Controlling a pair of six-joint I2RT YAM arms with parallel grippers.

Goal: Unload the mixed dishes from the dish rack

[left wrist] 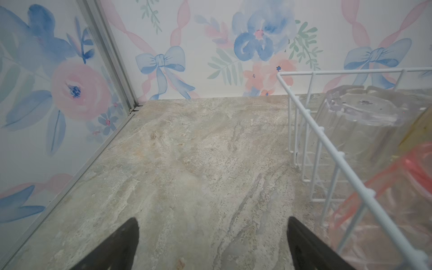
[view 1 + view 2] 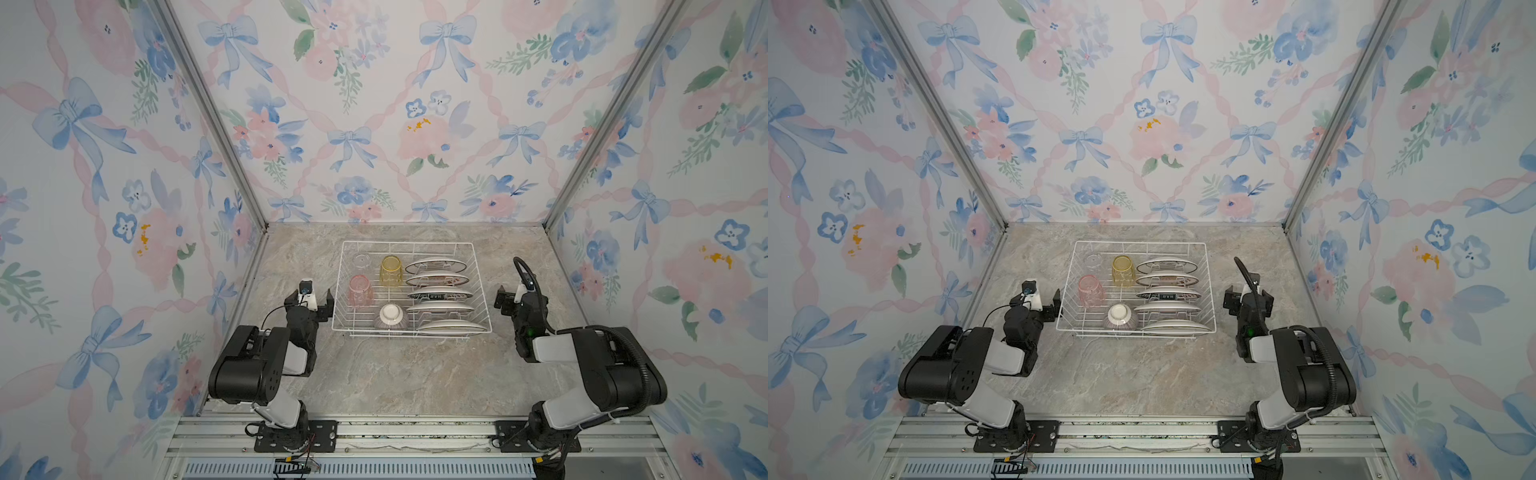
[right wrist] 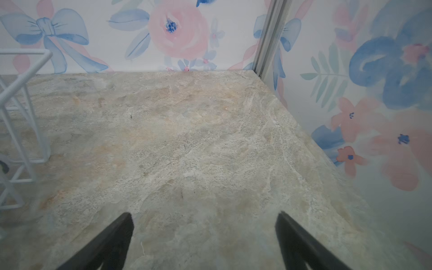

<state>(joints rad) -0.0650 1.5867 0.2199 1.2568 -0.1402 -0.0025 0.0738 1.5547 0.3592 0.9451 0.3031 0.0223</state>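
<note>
The white wire dish rack (image 2: 407, 243) (image 2: 1140, 243) stands mid-table in both top views. Its right half holds several white plates (image 2: 438, 286) on edge in the prong slots. Its left half holds clear (image 2: 362, 261), yellow (image 2: 391, 271) and pink (image 2: 360, 290) tumblers, all upside down. An upturned purple-striped bowl (image 2: 389, 318) sits near its front. My left gripper (image 2: 311, 299) (image 1: 211, 224) is open just left of the rack, over bare table. In the left wrist view the rack wall (image 1: 327, 145), the clear tumbler (image 1: 360, 121) and the pink tumbler (image 1: 385, 198) show. My right gripper (image 2: 519, 297) (image 3: 204, 216) is open right of the rack's corner (image 3: 30, 73).
The marble-look tabletop (image 2: 395, 374) is closed in by floral-papered walls on three sides, with aluminium posts (image 2: 216, 120) at the back corners. An aluminium rail (image 2: 415, 432) carrying both arm bases runs along the front edge.
</note>
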